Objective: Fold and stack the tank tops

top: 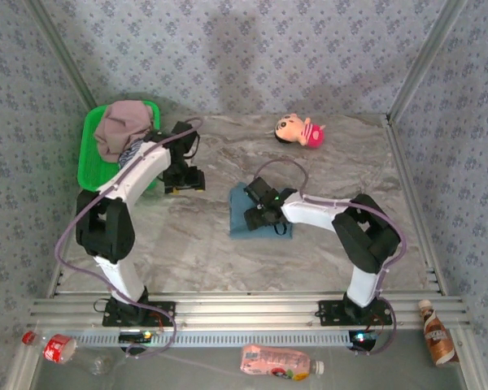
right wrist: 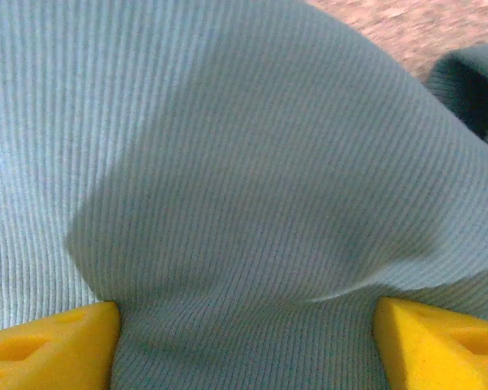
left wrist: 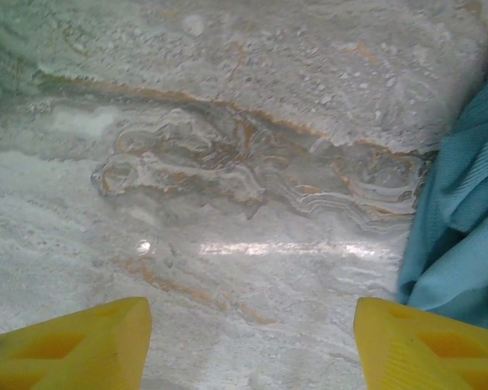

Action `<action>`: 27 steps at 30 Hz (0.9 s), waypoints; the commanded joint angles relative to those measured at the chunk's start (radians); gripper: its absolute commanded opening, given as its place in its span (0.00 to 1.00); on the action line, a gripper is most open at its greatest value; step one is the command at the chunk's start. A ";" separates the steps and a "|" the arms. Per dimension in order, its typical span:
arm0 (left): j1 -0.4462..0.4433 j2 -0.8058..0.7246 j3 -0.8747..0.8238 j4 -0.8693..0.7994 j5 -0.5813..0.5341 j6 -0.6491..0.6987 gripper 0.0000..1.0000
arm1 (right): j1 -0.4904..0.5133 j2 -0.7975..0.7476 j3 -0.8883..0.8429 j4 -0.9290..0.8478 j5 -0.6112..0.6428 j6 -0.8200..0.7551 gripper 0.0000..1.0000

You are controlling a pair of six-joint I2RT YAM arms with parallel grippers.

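Altogether three show: teal top (top: 237, 216), mauve top (top: 122, 125), striped top (top: 132, 153).

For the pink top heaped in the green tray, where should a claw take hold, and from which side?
Probably the raised hump of the pink top, from straight above: it lies bunched over the striped top, with no flat edge showing, and the tray walls block a sideways approach. The left claw is nearest.

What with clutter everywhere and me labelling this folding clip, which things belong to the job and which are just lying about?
Job: teal tank top, folded on the table; mauve tank top and striped tank top, heaped in the green tray.
Lying about: pink doll; pink bottle; red-labelled bottle; brown bottle.
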 commanded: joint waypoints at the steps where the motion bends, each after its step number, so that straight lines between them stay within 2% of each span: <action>1: 0.016 -0.067 -0.029 0.016 0.059 0.018 0.67 | -0.079 0.013 0.020 -0.073 0.045 -0.074 0.81; 6: 0.021 -0.098 -0.060 0.063 0.102 0.028 0.71 | -0.195 0.017 0.030 -0.111 0.031 -0.234 0.81; 9: 0.024 -0.101 -0.056 0.071 0.116 0.034 0.72 | -0.327 0.023 0.052 -0.154 -0.093 -0.243 0.78; 14: 0.035 -0.100 -0.041 0.064 0.127 0.043 0.72 | -0.451 0.044 0.104 -0.216 -0.060 -0.402 0.80; 19: 0.037 -0.098 -0.041 0.068 0.137 0.043 0.72 | -0.631 0.071 0.087 -0.141 -0.109 -0.536 0.78; 23: 0.043 -0.099 -0.037 0.083 0.145 0.040 0.72 | -0.711 0.159 0.206 -0.171 -0.126 -0.639 0.78; 27: 0.054 -0.106 -0.041 0.084 0.150 0.040 0.72 | -0.777 0.202 0.289 -0.159 -0.128 -0.675 0.78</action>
